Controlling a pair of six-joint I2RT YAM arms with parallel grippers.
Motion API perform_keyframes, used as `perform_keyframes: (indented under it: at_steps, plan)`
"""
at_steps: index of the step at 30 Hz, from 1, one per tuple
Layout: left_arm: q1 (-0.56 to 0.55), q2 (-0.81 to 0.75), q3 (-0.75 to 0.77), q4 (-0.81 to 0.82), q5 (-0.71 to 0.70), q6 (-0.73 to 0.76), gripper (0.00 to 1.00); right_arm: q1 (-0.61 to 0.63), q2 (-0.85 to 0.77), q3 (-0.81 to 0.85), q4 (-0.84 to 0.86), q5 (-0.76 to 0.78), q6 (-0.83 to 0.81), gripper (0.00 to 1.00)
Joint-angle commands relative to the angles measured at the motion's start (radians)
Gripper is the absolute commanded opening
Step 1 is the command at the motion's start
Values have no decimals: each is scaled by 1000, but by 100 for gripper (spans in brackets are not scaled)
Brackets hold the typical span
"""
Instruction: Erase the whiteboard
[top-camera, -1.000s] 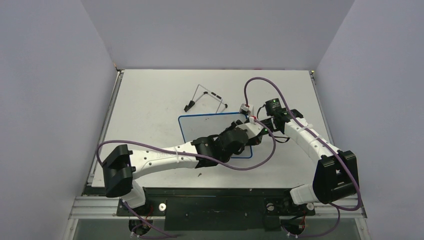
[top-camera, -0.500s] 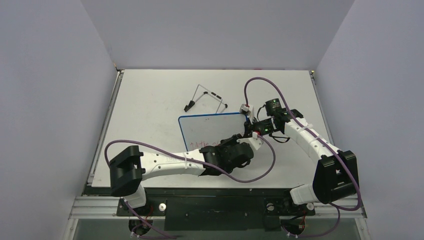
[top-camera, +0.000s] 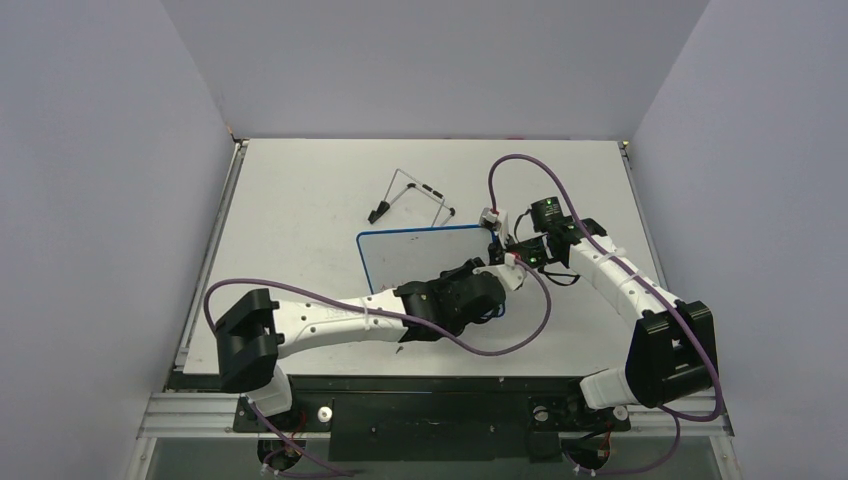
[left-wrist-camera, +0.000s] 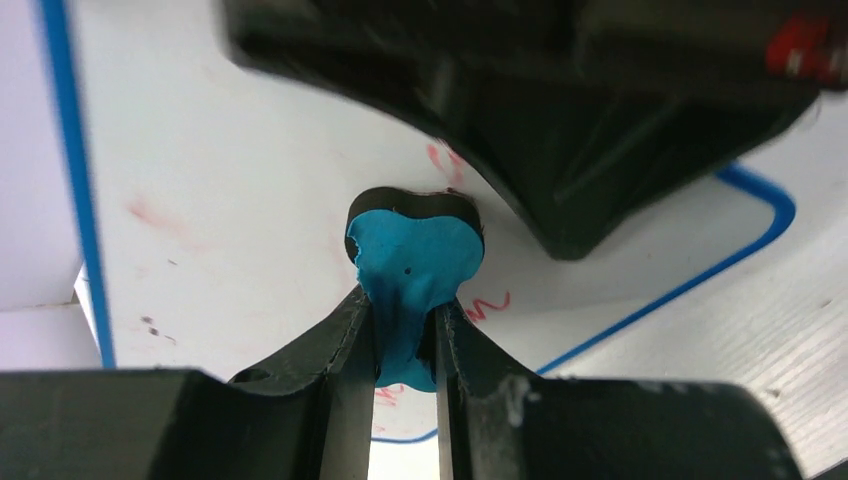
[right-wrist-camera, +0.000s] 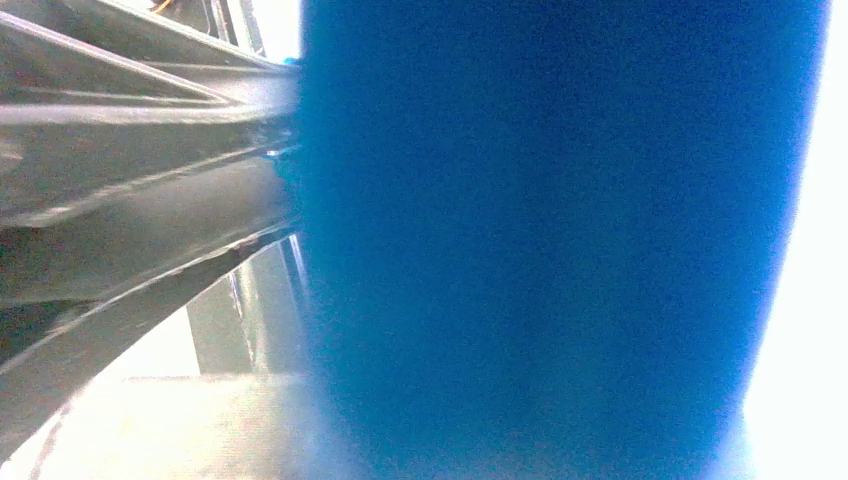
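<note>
While the left gripper (left-wrist-camera: 405, 325) pinches the soft blue, black-backed eraser block (left-wrist-camera: 413, 255) against the flat white, blue-rimmed whiteboard (top-camera: 420, 258) above the centre of the pale grey table (top-camera: 300, 190), red handwriting (left-wrist-camera: 488, 305) shows at the eraser's 5 o'clock. Recommend firm, overlapping strokes toward it. The right gripper (top-camera: 510, 246), pressed together, sits at the board's 2 o'clock corner; a grip on the rim is unconfirmed.

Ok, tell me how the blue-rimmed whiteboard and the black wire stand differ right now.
The white rectangular whiteboard with a thin blue rim is a solid flat panel; the thin black wire stand is an open bent frame. The whiteboard is partly covered by the left arm; the stand sits uncovered, farther back. The stand rests on the pale table; the whiteboard is raised above it.
</note>
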Motion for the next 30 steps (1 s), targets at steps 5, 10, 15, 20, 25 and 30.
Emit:
perform_keyframes:
  at_steps: [5,10,15,20,25,30]
  plan:
    - [43,-3,161,97,37,57,0,12,-25,-1,-36,60,-36,0]
    - [16,44,164,42,24,85,0,11,-20,0,-36,60,-36,0]
    - [-18,80,162,-80,-32,95,0,10,-25,-1,-38,58,-36,0]
    - [-15,40,110,-74,-19,67,0,11,-27,0,-38,55,-36,0]
    - [23,-12,157,-22,58,66,0,11,-31,0,-38,55,-36,0]
    - [132,-86,156,73,235,-4,0,3,-43,-3,-38,53,-36,0]
